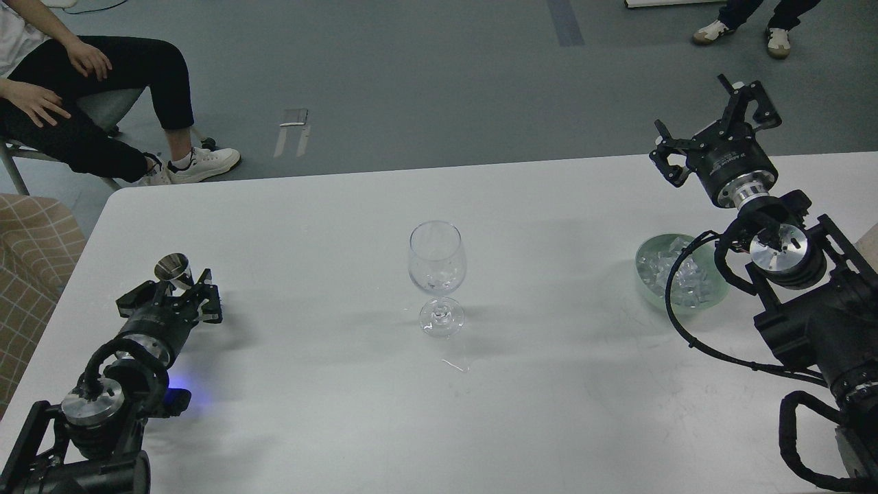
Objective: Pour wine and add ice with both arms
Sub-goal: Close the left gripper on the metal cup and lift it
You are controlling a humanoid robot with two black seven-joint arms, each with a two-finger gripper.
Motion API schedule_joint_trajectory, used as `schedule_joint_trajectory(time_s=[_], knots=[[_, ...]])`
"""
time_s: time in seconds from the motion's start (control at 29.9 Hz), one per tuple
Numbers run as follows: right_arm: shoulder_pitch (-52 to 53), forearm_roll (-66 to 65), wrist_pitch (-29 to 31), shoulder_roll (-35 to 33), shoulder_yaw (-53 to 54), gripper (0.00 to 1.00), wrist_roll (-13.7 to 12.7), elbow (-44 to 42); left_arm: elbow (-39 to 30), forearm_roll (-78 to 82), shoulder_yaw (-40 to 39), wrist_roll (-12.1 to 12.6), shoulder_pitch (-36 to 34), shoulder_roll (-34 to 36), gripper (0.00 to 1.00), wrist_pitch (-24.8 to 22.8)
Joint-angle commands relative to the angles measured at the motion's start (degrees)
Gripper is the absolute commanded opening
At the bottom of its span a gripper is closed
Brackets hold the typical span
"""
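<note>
Nearest us, our left gripper (pixel 184 296) lies low over the white table (pixel 329 412), its claws spread around the base of a small metal cup (pixel 173 270); we cannot tell whether they actually press on it or merely flank it. No wine bottle shows anywhere, so the cup may be the pouring vessel, though its contents are hidden from us.

Further in, at the table's middle, the wine glass (pixel 437 278) stands upright and alone, well apart from both arms. A few clear pieces seem to sit low in its bowl, but glass on glass is hard to read.

To the right, the ice (pixel 675 271) fills a pale green glass bowl (pixel 648 288), partly covered by our right arm's wrist and cable. Our right gripper (pixel 713 123) hangs raised beyond the bowl, claws spread, holding nothing.

We judge the next move turns on this: the ice lies below and nearer to us than the right gripper, so it must come back and down, then carry leftward to the glass. The right arm is plainly the nearer one.
</note>
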Motion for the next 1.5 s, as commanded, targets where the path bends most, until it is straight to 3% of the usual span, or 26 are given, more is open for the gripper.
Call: schedule_joint_trajectory(time_s=[0.0,1.47], knots=[[0.00,0.00,0.00,0.00,-0.09,1.00,0.01,0.00,0.00,0.00,0.00,0.00,0.04,-0.03,0.36,-0.01],[0.09,-0.09,0.00,0.00,-0.18,1.00,0.01,-0.18,-0.18,0.00,0.09,0.26,0.48,-0.03,0.28,-4.05]])
